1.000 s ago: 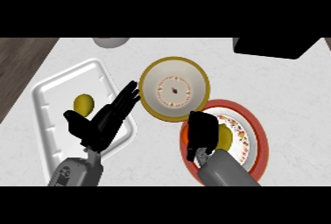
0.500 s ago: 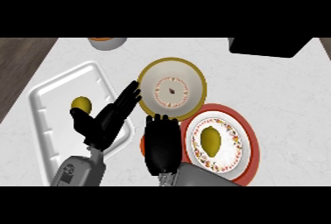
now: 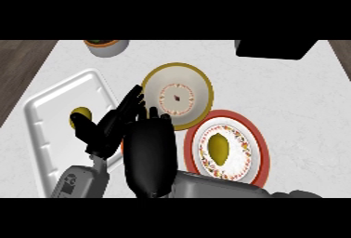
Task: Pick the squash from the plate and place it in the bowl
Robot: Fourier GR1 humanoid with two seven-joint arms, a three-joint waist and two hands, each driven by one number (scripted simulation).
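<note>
A fruit (image 3: 218,147), yellow-olive and pear-shaped, lies in the middle of a red-rimmed patterned plate (image 3: 258,148) at the lower right. The bowl (image 3: 178,95), with a mustard rim and a white patterned inside, stands just up and left of the plate. My right hand (image 3: 149,148) is curled round the orange-red squash, back toward the camera and fingers pointing up, left of the plate. My left hand (image 3: 109,125) is open beside it, fingers stretched up-right toward the bowl's left rim. My left hand holds nothing.
A white tray (image 3: 48,107) lies at the left with a small yellow-green fruit (image 3: 81,115) in it, partly behind my left hand. A grey bowl (image 3: 106,46) stands at the back left. A black block (image 3: 274,49) is at the back right.
My right hand has moved left off the plate and now stands beside my left hand. The yellow-olive fruit, partly hidden under the hand at first, shows uncovered on the plate. My left hand has barely moved.
</note>
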